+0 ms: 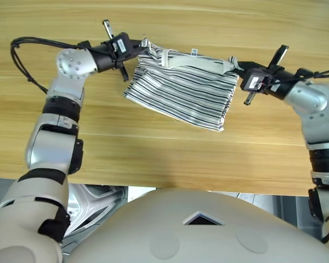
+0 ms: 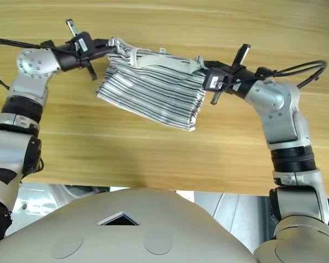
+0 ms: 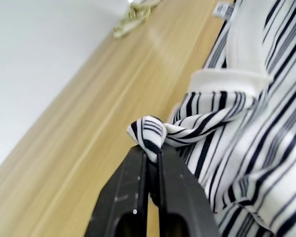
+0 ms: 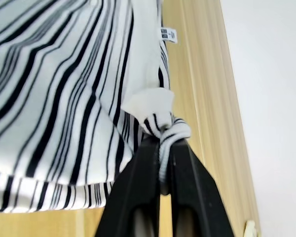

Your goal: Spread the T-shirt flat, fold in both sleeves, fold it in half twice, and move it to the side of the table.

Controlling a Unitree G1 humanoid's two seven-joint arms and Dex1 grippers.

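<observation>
Two pincers hold a striped T-shirt up over a wooden table.

The left gripper is squeezed tight on one top corner of the T-shirt, and the right gripper is squeezed tight on the other. At each one, a little bunch of cloth sticks out between the fingers. The T-shirt is white with thin black stripes, with a plain white neck band and a small tag. It is pulled wide between the two grippers over the middle of the table, and its lower edge sags down — I cannot tell if it touches the wood. The table is light wood with long lines, and past its far edge it is plain white.
</observation>
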